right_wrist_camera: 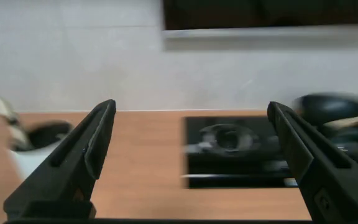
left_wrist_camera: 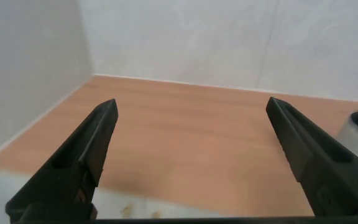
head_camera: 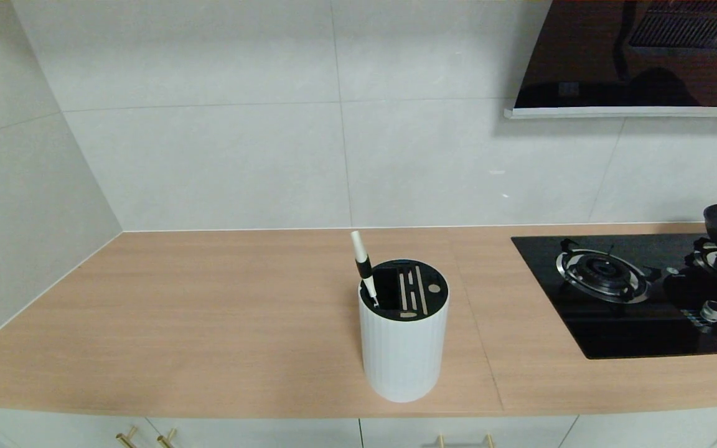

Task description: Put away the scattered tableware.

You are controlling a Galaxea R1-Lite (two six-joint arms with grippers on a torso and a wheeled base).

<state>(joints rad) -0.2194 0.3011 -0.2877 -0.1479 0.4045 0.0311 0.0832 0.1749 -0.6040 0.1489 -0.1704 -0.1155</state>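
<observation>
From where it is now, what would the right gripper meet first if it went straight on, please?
Probably the tiled wall where it meets the countertop, beside the gas hob. The open right gripper points there, and the way looks free, though depth is unclear.

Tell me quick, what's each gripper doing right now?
Left gripper: open, holding nothing.
Right gripper: open, holding nothing.
</observation>
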